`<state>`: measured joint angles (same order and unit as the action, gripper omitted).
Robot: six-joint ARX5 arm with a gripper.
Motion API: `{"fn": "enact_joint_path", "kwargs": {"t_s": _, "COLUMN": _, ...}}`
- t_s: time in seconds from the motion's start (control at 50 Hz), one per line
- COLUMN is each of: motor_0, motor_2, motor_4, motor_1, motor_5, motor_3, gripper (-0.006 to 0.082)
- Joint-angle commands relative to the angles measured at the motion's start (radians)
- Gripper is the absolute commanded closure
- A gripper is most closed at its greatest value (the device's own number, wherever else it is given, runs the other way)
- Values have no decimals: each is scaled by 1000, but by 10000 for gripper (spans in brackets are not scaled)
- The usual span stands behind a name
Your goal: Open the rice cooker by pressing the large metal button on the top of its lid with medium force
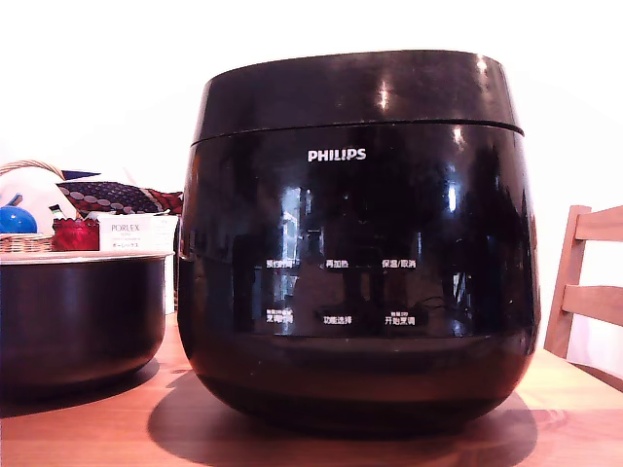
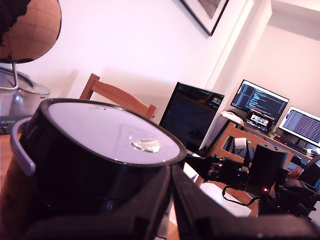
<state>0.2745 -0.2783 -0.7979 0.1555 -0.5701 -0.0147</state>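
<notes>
Closed-together tool (image 2: 172,200) beside the rice cooker (image 1: 358,243), lid (image 1: 355,92) down, pot (image 1: 78,316) nearby.

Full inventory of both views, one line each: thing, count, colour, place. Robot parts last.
Glossy black rounded Philips rice cooker: 1, black, centre of the wooden table, closed.
Domed black lid: 1, black, shut on the cooker.
Metal button: 1, silvery, on the lid top in the wrist view.
Smaller dark pot with silvery rim: 1, exterior view's left, on the table.
Wicker basket: 1, tan, behind the pot.
White Porlex box: 1, behind the pot.
Wooden chair: 1, exterior view's right.
Globe: 1, brown, wrist view.
Lit monitors: 2, background desk.
Gripper: 1, black, beside the cooker below lid level; the fingers look close together.
</notes>
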Motion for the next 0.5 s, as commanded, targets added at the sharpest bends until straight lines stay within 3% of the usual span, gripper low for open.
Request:
{"fn": "enact_joint_path", "kwargs": {"t_s": 0.0, "motor_0": 2, "motor_2": -24, "motor_4": -8, "motor_1": 16, "motor_5": 26, "motor_3": -10, "gripper": 790}}
{"fn": "enact_joint_path", "kwargs": {"t_s": 0.24, "motor_0": 3, "motor_2": -86, "motor_4": -7, "motor_1": 77, "motor_5": 62, "motor_3": -13, "gripper": 790}}
{"fn": "enact_joint_path", "kwargs": {"t_s": 0.48, "motor_0": 6, "motor_2": -163, "motor_4": -7, "motor_1": 216, "motor_5": 197, "motor_3": -12, "gripper": 790}}
